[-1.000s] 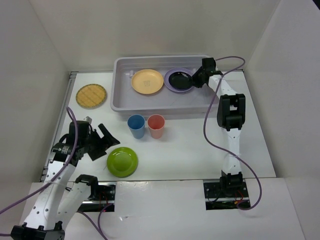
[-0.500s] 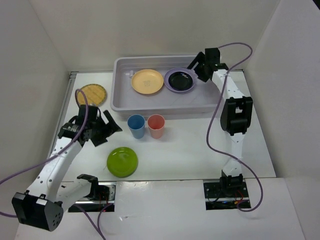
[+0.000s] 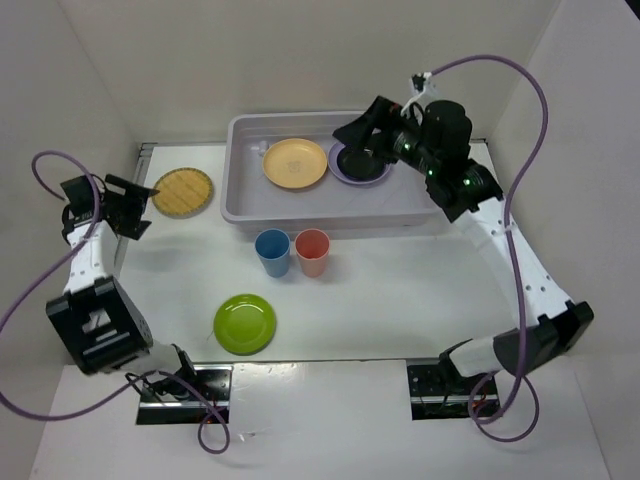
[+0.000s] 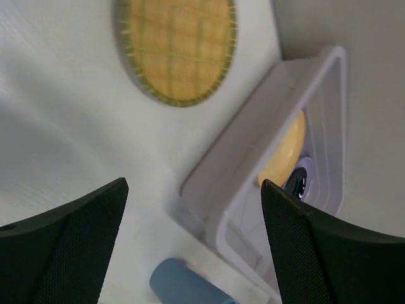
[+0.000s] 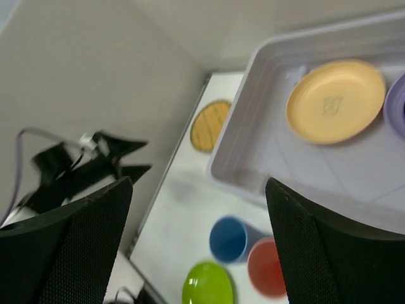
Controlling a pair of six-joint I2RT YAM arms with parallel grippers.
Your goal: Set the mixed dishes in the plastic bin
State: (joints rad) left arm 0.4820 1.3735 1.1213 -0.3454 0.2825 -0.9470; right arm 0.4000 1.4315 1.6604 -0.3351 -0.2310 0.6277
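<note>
We see woven disc (image 3: pixel 184 191) flat on table (image 3: pixel 400 290), just left of bin (image 3: pixel 300 214); L end effector (image 3: pixel 138 205), wide + empty, sits further left of bin, nearer. R end effector (image 3: pixel 352 135), wide, hovers over bin.

No legible text, labels, brands or numbers in any view. Closest thing is a faint embossed mark at the centre of the pale orange plate (image 5: pixel 335 101), too blurred to read. The black housing (image 3: pixel 98 322) on the left arm carries a light marking in the top view, too small to make out.
</note>
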